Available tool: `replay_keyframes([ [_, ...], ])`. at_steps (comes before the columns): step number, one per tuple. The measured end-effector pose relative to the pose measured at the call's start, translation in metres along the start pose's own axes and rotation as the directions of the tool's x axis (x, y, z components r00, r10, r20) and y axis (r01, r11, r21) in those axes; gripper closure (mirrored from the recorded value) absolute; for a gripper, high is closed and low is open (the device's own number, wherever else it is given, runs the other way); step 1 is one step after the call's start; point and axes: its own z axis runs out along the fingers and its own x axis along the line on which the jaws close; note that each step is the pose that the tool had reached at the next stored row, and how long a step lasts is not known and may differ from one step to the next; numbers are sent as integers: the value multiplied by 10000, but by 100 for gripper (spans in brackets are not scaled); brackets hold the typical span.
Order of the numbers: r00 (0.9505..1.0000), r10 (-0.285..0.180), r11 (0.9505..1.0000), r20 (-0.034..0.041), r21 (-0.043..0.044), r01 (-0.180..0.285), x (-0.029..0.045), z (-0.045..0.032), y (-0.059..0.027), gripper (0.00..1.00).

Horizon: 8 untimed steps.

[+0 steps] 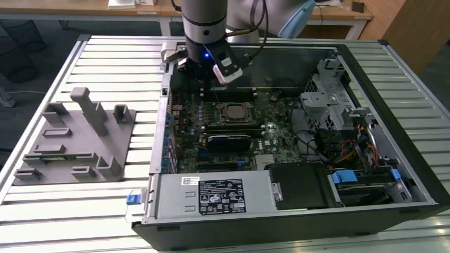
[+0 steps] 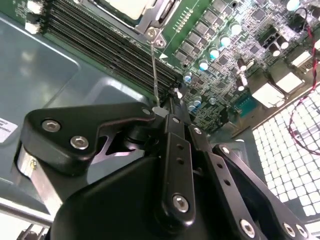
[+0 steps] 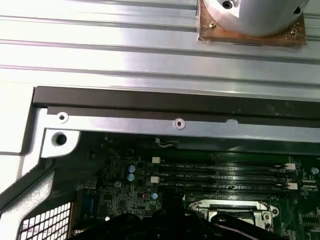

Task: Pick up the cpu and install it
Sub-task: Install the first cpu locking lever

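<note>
Most of the way there, by the look of it. Can see the cpu [image 2: 127,6] lying flat inside the socket frame [image 2: 154,34], so nothing left to carry. Also shows the gripper [image 2: 170,104] pressed together on nothing, hanging beside the RAM slots [image 2: 110,50], near that frame. Can't tell whether clamped down yet.
</note>
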Motion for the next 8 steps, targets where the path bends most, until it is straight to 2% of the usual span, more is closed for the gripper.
replay_keyframes([
  [8,10000,18,10000,5,0,-18,-178,3,-7,89],
])
